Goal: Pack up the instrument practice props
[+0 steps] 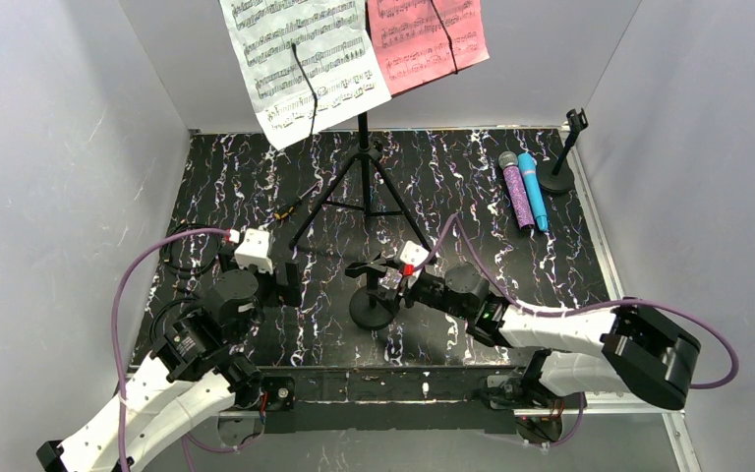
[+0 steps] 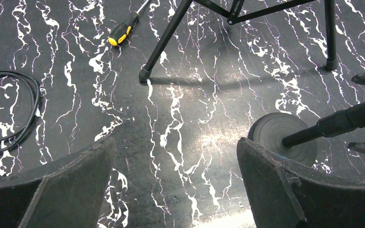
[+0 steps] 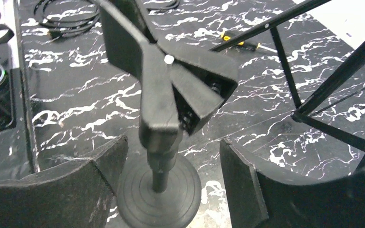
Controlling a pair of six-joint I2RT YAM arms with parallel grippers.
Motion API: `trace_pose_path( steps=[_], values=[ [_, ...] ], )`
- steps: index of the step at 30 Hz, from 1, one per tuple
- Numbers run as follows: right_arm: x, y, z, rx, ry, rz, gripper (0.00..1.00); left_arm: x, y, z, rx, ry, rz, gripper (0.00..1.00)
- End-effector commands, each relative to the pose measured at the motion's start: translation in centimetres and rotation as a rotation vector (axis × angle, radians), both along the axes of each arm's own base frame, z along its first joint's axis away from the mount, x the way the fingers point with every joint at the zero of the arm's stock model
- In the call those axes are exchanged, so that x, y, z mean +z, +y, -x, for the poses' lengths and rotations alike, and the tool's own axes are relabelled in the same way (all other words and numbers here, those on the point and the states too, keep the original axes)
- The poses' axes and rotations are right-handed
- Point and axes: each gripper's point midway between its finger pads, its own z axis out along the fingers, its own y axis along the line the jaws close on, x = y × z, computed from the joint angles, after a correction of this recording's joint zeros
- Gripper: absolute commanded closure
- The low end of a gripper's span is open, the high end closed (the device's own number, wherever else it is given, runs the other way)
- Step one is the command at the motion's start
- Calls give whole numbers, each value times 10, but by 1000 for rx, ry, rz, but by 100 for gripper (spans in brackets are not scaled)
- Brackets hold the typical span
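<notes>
A small black round-based mic holder stands at the table's near middle. My right gripper is open around its upright stem; the stem sits nearer the left finger, with a gap on both sides. Its clip spreads above the fingers. My left gripper hangs open over bare table just left of that holder's base, holding nothing. A second holder stands at the back right, beside the blue microphone and the purple glitter microphone. White and pink music sheets rest on the tripod stand.
The tall black tripod spreads its legs behind both grippers. A coiled black cable lies at the left, and a yellow-and-black screwdriver lies near one tripod leg. Grey walls close in the table on three sides.
</notes>
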Motion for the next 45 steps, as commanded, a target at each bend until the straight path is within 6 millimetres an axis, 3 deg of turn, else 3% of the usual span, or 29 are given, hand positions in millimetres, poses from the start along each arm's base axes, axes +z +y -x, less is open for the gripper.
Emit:
trace_pose_path(
  steps=[1,6,16,19,27,30,45],
  values=[
    [40,8,-15,-80,-80,-162,23,10,6,0,30,-20,17,3],
    [37,15,-14,-72,-64,-177,30,10,6,0,33,-22,26,3],
    [31,19,-10,-50,-14,-186,55,4,5,-1,37,-23,34,3],
    [34,17,-10,-56,-21,-184,66,4,5,-1,37,-23,34,3],
    [51,2,-6,-43,-26,-108,83,0,8,0,44,-37,37,3],
    [60,-12,-14,-50,-5,-94,88,-4,7,-1,42,-38,35,3],
    [119,-129,-122,-396,-41,-14,95,-19,4,-7,25,-67,6,3]
  ],
)
